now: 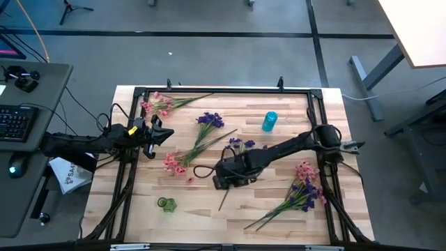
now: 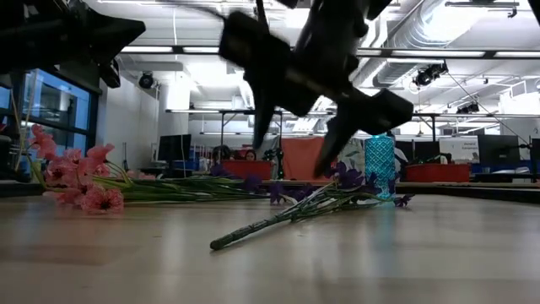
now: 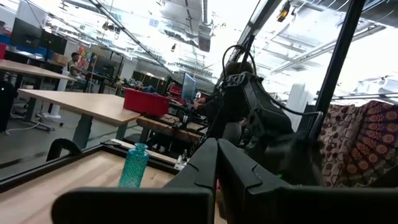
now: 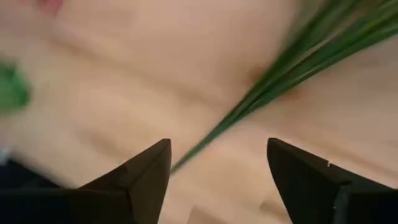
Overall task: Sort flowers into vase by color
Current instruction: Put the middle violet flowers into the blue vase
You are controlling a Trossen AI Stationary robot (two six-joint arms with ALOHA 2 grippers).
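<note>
The right gripper [image 1: 221, 183] hovers mid-frame over the table [image 1: 209, 209], fingers apart, above a purple sprig's stem [image 1: 224, 197]. The left gripper [image 1: 159, 132] waits at left, fingers together. Other flowers [image 1: 301, 192] lie scattered around.

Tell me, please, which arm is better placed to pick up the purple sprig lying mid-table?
The right: its open gripper hangs directly over the purple sprig's stem, while the left gripper waits near the table's left edge.

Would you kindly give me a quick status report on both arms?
Right tool open, low over a green stem. Left tool shut, waiting at table's left side. Purple sprig on table, ungrasped. Nothing blocking.
</note>
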